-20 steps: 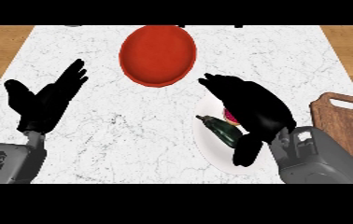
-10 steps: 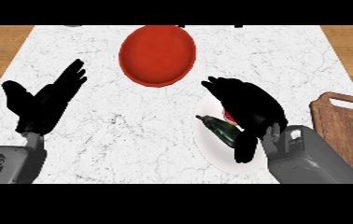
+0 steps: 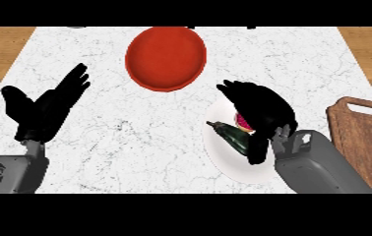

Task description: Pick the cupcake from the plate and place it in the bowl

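A white plate (image 3: 222, 156) lies at the lower right of the marble counter. On it the cupcake (image 3: 244, 123) shows only as a pink-red patch, mostly hidden under my right hand (image 3: 262, 109). That hand arches over the cupcake, fingers pointing up-left and thumb (image 3: 259, 152) reaching down past it, open around it. A dark green eggplant lies on the plate beside the cupcake, separate from it. The red bowl (image 3: 166, 58) stands at the back centre, holding nothing. My left hand (image 3: 45, 109) rests open at the left, fingers up.
A wooden cutting board (image 3: 352, 124) sits at the right edge, close to my right forearm. The counter's wooden border runs along both sides. Bare marble separates the plate from the bowl.
My right forearm has shifted slightly left and the hand has settled a little closer over the cupcake. The left hand, bowl and plate have not moved.
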`<state>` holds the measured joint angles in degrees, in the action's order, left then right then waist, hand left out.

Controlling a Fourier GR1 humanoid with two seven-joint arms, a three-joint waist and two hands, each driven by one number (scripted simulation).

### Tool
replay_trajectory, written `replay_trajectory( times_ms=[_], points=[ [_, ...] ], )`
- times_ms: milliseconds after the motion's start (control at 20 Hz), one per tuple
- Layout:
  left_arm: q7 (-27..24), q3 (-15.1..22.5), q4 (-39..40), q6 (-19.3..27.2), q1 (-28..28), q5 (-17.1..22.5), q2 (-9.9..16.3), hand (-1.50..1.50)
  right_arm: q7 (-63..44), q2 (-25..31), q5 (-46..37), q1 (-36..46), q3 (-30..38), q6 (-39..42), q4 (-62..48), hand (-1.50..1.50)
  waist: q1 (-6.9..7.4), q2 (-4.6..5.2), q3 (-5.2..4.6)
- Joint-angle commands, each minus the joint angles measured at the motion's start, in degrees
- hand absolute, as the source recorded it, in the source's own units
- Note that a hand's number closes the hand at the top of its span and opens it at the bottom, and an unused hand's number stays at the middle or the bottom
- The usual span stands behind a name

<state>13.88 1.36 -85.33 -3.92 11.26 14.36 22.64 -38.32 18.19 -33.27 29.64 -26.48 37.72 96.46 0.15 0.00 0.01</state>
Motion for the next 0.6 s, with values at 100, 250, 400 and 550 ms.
replay_trajectory(
  times_ms=[100,250,400,550],
  points=[
    [2.1,-0.5,-1.3,1.8,1.3,-3.2,-3.6,0.0,2.5,-1.8,-2.7,-1.1,3.6,3.3,0.2,-1.5,-0.16,-0.04,-0.01],
    [2.4,-2.5,-1.7,-1.7,0.1,-1.5,-2.8,0.0,2.3,-4.0,-5.3,-1.1,3.9,3.9,-3.0,-1.5,-0.06,-0.04,-0.01],
    [-1.1,-2.6,2.9,-2.9,1.6,-3.7,-3.2,0.0,5.8,-6.8,-9.8,0.5,2.3,-0.9,-11.3,-1.5,0.04,0.06,-0.01],
    [1.8,-3.3,1.0,-3.1,1.1,-3.0,-4.1,0.0,5.5,-8.7,-11.2,-0.8,2.5,0.0,-10.4,-1.5,0.03,0.01,-0.01]
  ],
)
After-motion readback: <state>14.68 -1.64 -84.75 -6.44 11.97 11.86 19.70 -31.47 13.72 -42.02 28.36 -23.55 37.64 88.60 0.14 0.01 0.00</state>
